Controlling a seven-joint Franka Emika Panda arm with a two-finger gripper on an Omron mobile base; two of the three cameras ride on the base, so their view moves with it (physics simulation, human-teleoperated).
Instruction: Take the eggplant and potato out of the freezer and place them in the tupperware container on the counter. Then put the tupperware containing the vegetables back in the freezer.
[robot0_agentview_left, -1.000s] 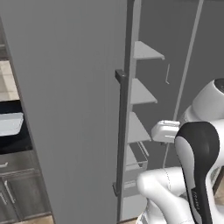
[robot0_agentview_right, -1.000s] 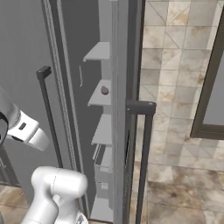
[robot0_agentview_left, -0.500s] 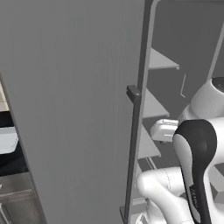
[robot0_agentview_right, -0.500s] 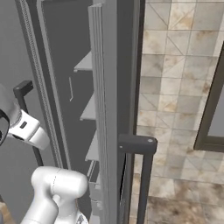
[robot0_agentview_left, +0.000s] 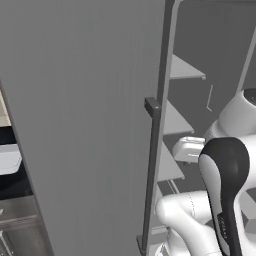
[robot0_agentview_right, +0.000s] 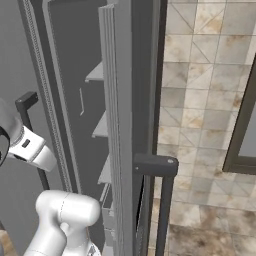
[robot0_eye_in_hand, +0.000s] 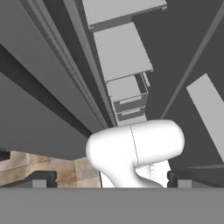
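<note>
Standing ajar, the freezer (robot0_agentview_left: 90, 110) shows its ribbed door, dark bar handle (robot0_agentview_left: 151, 170) and grey inner shelves (robot0_agentview_left: 182, 70). The hand (robot0_eye_in_hand: 107, 181) hangs with fingers spread wide, holding nothing. The tupperware container (robot0_agentview_left: 9, 159) lies on the black counter (robot0_agentview_left: 12, 184) at far left.

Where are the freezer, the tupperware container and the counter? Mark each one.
freezer (robot0_agentview_left: 90, 125), left base view, on the ribbed face of its door.
tupperware container (robot0_agentview_left: 9, 159), left base view, on its pale wall at the picture's left edge.
counter (robot0_agentview_left: 11, 185), left base view, on the black slab beside the container.
</note>
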